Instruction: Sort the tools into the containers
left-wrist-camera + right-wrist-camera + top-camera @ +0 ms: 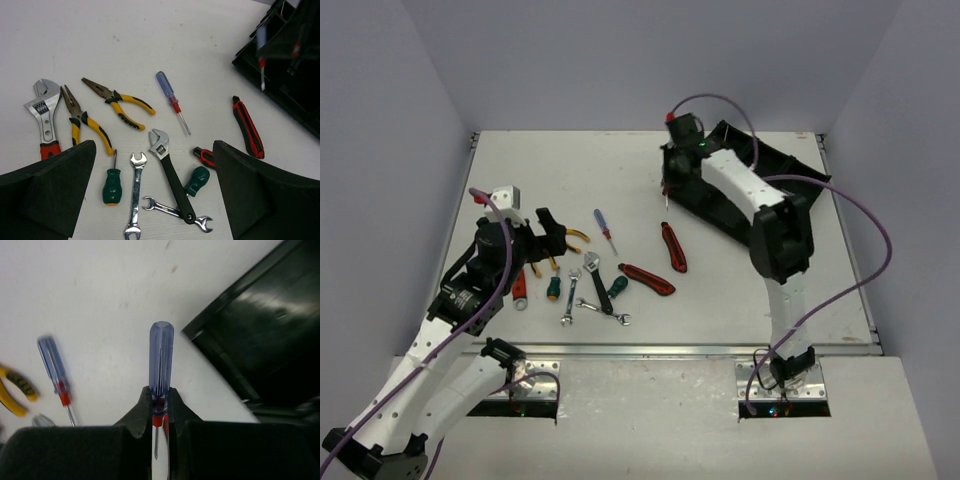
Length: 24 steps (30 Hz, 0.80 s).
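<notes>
White table (740, 290), right gripper (160, 402) pinching blue-handled screwdriver (161, 357) near black tray (775, 165), left gripper (154, 150) spread wide above loose tools (135, 195)

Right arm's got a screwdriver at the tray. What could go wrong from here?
The right gripper pinches the blue screwdriver only at its collar, so it may pivot or slip. It looks near the tray rim; release now may miss. The open left gripper hangs over yellow-handled pliers and might snag two.

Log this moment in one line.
right end effector: shut on screwdriver, near tray | left end effector: open, above tools on table
</notes>
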Motion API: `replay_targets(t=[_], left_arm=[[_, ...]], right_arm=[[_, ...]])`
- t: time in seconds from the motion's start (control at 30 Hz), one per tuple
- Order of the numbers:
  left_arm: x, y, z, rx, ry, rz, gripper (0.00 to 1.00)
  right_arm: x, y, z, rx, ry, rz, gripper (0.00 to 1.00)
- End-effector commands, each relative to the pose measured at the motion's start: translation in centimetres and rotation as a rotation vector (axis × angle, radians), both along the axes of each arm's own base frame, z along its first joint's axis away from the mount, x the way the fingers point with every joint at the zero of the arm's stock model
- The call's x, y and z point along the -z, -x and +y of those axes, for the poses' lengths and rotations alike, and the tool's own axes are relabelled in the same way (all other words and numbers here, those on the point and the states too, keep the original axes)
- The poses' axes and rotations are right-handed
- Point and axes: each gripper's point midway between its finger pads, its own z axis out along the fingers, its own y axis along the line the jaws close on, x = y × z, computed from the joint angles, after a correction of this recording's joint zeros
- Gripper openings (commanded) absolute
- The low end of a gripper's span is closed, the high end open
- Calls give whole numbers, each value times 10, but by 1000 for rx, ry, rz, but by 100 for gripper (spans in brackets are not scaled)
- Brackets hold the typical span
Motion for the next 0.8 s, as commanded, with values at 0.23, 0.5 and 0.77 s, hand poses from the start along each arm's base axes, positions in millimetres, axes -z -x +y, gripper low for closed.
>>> replay_targets(t=[0.23, 0.5, 0.77], left_arm=[[-5, -7, -6, 13, 6, -26, 100], [6, -11, -9, 20, -13, 17, 100], [6, -12, -11, 27, -13, 19, 100]], right_arm=[[-105, -163, -168, 378, -70, -506, 0], [-67, -201, -195, 361, 154, -632, 0], [-60, -204, -208, 375, 204, -641, 0]])
